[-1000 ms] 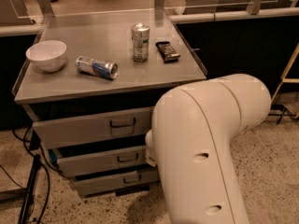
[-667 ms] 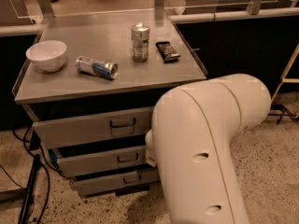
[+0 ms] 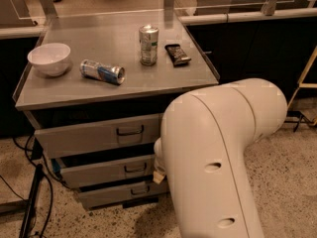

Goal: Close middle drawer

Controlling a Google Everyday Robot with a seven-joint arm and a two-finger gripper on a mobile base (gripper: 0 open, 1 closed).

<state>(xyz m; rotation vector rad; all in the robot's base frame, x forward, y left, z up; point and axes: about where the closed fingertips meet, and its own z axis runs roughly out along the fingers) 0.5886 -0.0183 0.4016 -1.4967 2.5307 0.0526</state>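
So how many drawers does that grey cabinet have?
3. The taller-fronted grey top drawer, the low grey metal middle drawer and the lowest grey drawer, stacked. The white arm hides their right ends; the gripper sits by the middle drawer's right end.

High close view over arm (image 3: 218, 157) down onto cabinet (image 3: 163, 81) front; tool (image 3: 158, 173) at middle drawer (image 3: 106, 171).

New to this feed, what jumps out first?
The white robot arm fills the lower right foreground, hiding the gripper behind it. Left of it, the middle drawer stands closed; on the cabinet top sit a white bowl, a toppled can and an upright can.
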